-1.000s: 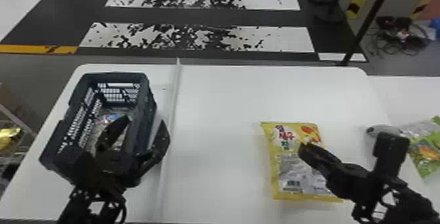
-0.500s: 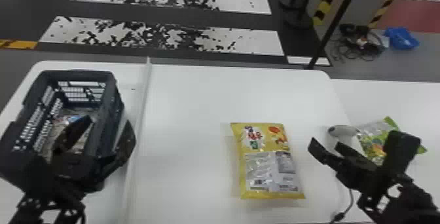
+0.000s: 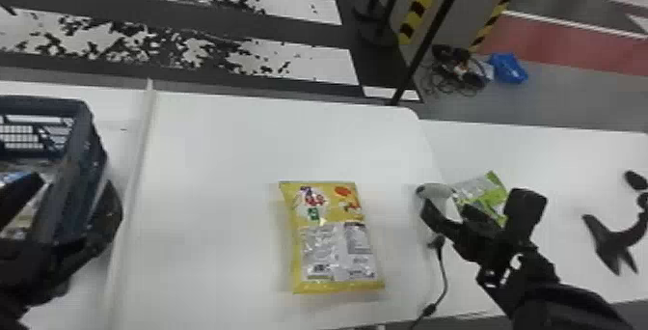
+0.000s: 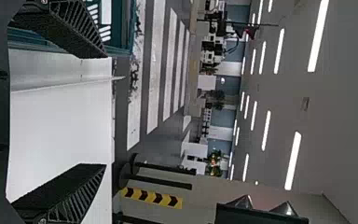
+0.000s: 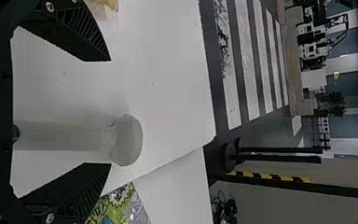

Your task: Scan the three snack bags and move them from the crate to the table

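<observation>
crate [image 3: 79, 126] sits at the left edge of the head view, on the white table [image 3: 217, 150], left of a thin raised strip [image 3: 137, 160]. something silvery with a patch of blue lies inside it, too hidden to name. the left gripper [image 3: 74, 182] is at the crate's near side, its jaws spread well apart; the left wrist view shows bare tabletop in the gap, with nothing clamped.

the yellow snack bag [image 3: 332, 252] lies flat on the table, right of the strip, its printed and silvery side up. farther right, near the table's end, lies a pale scanner [image 3: 434, 191] with a dark cable [image 3: 442, 276] running from its base.

the right gripper [image 3: 446, 203] is at the scanner, jaws apart too. in the right wrist view the scanner shows in the space between the fingers, its rounded head near one fingertip; whether they touch, i cannot tell. the green snack bag [image 3: 482, 191] is just beyond, right of the scanner, partly covered by that gripper in the head view.
</observation>
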